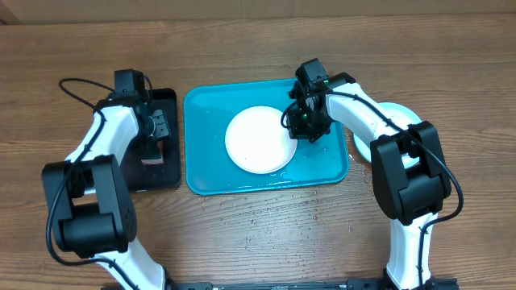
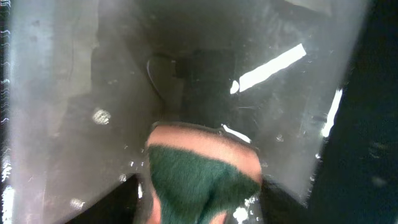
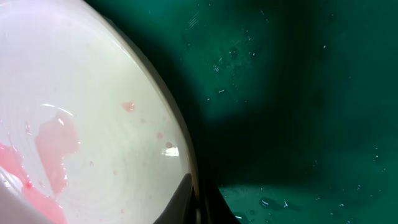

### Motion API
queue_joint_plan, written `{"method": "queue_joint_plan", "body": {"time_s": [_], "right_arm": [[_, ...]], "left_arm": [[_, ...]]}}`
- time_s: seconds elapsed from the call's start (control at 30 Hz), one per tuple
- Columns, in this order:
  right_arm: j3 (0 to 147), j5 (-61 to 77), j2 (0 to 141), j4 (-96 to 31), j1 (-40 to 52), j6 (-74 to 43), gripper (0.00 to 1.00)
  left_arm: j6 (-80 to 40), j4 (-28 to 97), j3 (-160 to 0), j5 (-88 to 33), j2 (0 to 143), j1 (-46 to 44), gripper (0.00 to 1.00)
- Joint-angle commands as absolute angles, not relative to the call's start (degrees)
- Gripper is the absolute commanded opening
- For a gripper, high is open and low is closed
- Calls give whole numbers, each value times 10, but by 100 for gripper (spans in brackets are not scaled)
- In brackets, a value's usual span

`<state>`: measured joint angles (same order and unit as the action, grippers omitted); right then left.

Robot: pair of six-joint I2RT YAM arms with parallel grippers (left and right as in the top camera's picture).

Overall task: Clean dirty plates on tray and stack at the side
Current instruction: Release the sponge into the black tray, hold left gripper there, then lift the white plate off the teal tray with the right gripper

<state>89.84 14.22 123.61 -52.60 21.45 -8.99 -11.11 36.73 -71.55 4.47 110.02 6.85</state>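
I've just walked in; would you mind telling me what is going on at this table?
Plates are being washed. The right gripper is shut on the rim of the white plate, which lies on the wet turquoise tray and shows pink smears. The left gripper hangs over the sponge in the black tray; whether it grips it is unclear. Another pale plate sits beyond the tray's right end.

The overhead view is evenly lit and sharp, with soft shadows on the table (image 1: 258,242). The left wrist view is dim and blurred, glare streaking the wet black tray (image 2: 280,68). Deep shadow darkens the turquoise tray (image 3: 298,93) beside the glinting plate (image 3: 93,124).
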Motion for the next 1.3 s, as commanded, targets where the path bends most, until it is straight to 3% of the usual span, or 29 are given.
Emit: {"method": "queue_joint_plan", "body": {"time_s": [0.0,0.1,0.13,0.33,0.37,0.43,0.47,0.73,1.0,1.27], "right_arm": [[900,129,1246,-533,214,-85,4],[900,129,1246,-533,214,-85,4],[900,129,1246,-533,214,-85,4],[900,129,1246,-533,214,-85,4],[900,129,1246,-533,214,-85,4],[900,129,1246,-532,214,-85,4],[900,129,1246,-531,214,-85,4],[934,129,1238,-559,214,-84,4],[972,100,1177,-576,217,-85,4],[972,-131,1101,-590,257,-98,4]], "left_arm": [[-116,361,-707,34,1113,67,39],[-116,358,-708,34,1113,67,21],[-116,358,-708,34,1113,67,6],[-98,383,-749,34,1097,67,4],[-98,392,-759,33,1094,67,12],[-98,410,-778,33,1090,67,63],[-98,422,-786,32,1090,67,71],[-99,526,-795,-24,1090,67,91],[-99,552,-791,-25,1090,67,95],[-99,551,-791,-26,1090,67,97]]}}
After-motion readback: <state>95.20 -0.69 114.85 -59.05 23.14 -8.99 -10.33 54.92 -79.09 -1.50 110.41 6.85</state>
